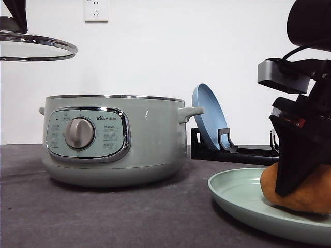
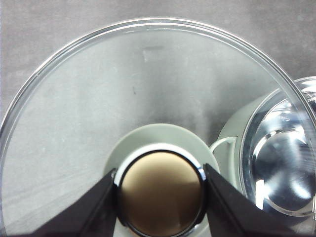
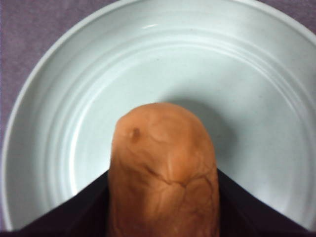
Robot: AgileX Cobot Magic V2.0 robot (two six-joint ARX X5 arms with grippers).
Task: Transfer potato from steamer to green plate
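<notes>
Right pincer (image 1: pixel 302 170) clenched on potato (image 1: pixel 302 188), potato low over green plate (image 1: pixel 243 199), contact with plate unclear. Risk: oblong potato rolling toward rim on release. Left pincer (image 2: pixel 160 197) grips knob of glass lid (image 1: pixel 36 49) high beside open steamer (image 1: pixel 116 139); slip would drop lid. Potato's near end cut off at frame edge.

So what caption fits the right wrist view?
Right tool holds the potato over the green plate.
</notes>
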